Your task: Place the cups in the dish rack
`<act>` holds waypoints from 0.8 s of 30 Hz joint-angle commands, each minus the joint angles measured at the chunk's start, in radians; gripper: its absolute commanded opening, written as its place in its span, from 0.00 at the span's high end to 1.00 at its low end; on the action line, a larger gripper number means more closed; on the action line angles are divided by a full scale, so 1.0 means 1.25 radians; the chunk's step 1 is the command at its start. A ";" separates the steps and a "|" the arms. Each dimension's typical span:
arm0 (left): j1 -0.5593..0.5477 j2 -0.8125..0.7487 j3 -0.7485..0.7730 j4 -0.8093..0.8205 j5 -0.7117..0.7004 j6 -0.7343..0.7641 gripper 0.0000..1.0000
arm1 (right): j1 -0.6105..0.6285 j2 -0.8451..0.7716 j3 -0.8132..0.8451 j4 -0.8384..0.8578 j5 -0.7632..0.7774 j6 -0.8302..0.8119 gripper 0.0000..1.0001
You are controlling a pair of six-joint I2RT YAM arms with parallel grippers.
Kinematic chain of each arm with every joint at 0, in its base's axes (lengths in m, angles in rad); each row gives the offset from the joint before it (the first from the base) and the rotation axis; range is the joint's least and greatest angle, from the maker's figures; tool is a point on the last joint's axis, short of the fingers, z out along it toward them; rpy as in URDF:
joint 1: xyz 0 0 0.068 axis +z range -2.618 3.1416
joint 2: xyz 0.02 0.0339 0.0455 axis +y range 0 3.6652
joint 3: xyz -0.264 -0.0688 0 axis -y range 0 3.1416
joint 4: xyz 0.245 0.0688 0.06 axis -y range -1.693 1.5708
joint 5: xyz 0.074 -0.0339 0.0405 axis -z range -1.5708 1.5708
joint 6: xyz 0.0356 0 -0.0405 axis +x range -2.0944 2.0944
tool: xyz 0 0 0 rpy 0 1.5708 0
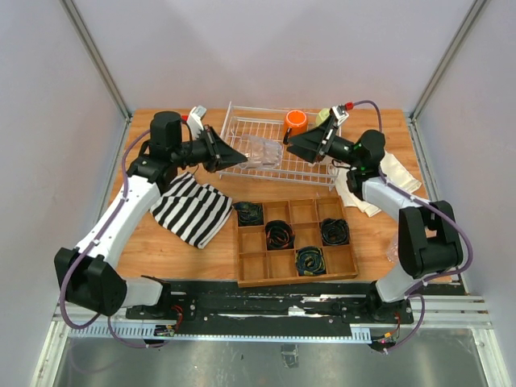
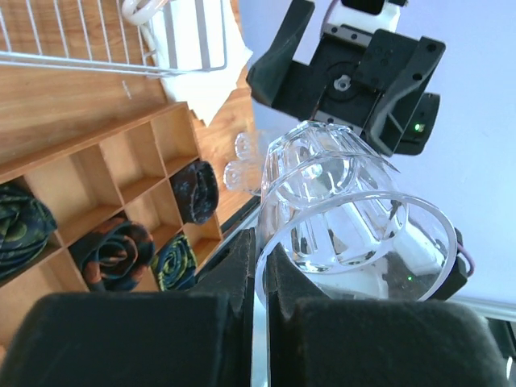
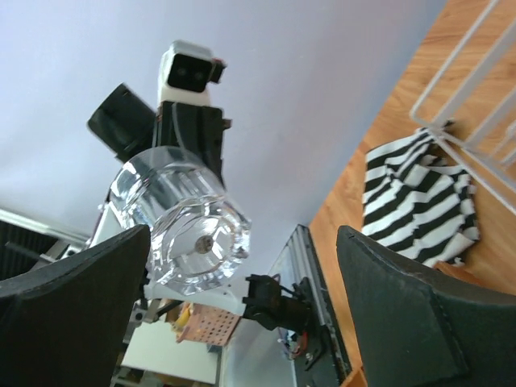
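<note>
The tumbler (image 1: pixel 260 151), clamped only by its rim in the left jaws above the rack (image 1: pixel 270 129), could be levered loose and dropped if it is bumped by the right jaws, spread apart just beside it.

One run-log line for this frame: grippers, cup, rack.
left gripper: shut on clear tumbler, over dish rack | right gripper: open, empty | orange mug: in rack
</note>
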 commanded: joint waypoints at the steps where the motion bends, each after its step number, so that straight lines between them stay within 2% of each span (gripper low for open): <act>1: 0.004 0.036 0.043 0.123 0.054 -0.047 1.00 | 0.032 0.035 0.009 0.228 -0.001 0.158 0.01; 6: 0.004 0.081 0.094 0.103 0.054 -0.021 0.99 | 0.046 0.061 0.008 0.327 0.023 0.233 0.01; 9: 0.004 0.095 0.089 0.138 0.063 -0.038 1.00 | 0.051 0.072 0.018 0.355 0.032 0.264 0.01; 22: 0.004 0.130 0.078 0.231 0.094 -0.099 0.99 | 0.111 0.132 0.097 0.352 0.055 0.275 0.00; 24: 0.004 0.131 0.077 0.228 0.092 -0.096 1.00 | 0.114 0.138 0.102 0.356 0.062 0.280 0.04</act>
